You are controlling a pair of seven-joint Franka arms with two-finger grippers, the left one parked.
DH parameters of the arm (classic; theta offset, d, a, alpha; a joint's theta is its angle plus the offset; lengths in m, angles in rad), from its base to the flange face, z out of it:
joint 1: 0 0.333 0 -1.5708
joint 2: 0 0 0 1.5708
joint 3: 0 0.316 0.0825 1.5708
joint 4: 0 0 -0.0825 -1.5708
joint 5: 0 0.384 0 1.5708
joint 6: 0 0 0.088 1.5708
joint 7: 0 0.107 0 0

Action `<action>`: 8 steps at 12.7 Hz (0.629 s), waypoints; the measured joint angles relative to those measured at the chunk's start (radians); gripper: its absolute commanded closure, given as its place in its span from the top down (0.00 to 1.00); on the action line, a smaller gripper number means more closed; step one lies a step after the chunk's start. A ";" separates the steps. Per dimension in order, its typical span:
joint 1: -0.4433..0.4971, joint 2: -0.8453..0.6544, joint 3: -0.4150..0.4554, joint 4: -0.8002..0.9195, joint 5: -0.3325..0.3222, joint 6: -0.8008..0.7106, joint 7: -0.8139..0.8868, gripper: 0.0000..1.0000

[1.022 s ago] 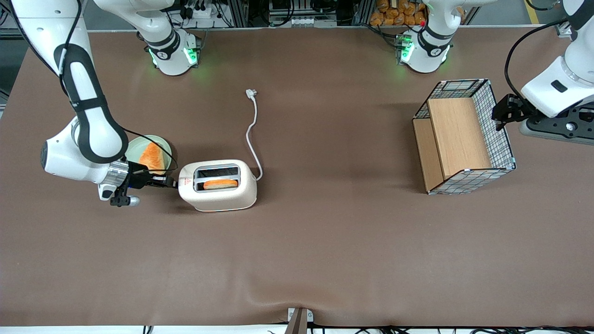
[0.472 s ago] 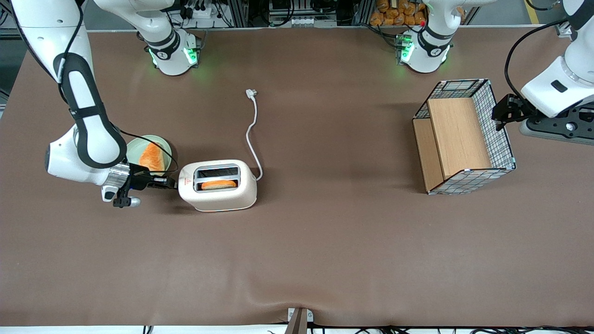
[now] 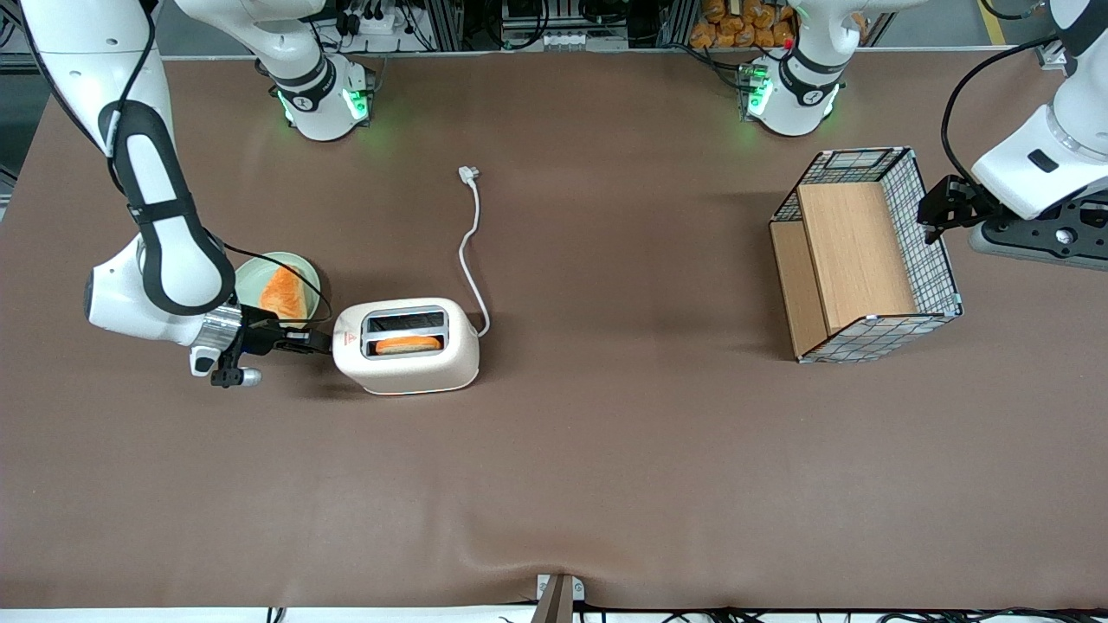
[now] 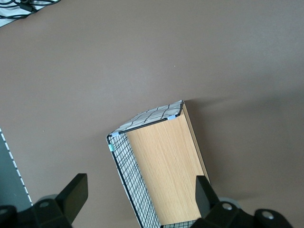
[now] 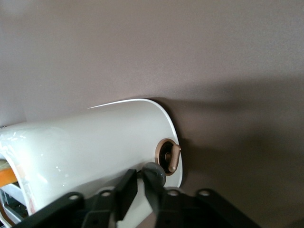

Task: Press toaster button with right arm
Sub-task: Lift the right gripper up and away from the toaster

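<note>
The cream-white toaster lies on the brown table with a bread slice in the slot nearer the front camera and a red triangle mark on top. My right arm's gripper is at the toaster's short end, toward the working arm's end of the table. In the right wrist view the toaster's end is in the lower part of the frame. The gripper has its fingers close together, against that end. The small grey round toaster button sits right at one fingertip, beside a copper-coloured dial.
A pale green plate with an orange bread slice sits just beside the arm's wrist. The white cord runs from the toaster to its plug. A wire-mesh basket with wooden boards stands toward the parked arm's end.
The right arm's wrist and elbow have shifted slightly. The gripper stays at the toaster's short end, and the toaster has not moved.
</note>
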 measured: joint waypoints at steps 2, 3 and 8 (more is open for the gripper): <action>-0.004 -0.015 -0.003 0.004 -0.003 0.002 -0.002 0.49; -0.009 -0.037 -0.003 0.007 -0.017 -0.013 0.003 0.49; -0.034 -0.200 -0.018 0.044 -0.284 -0.180 0.225 0.53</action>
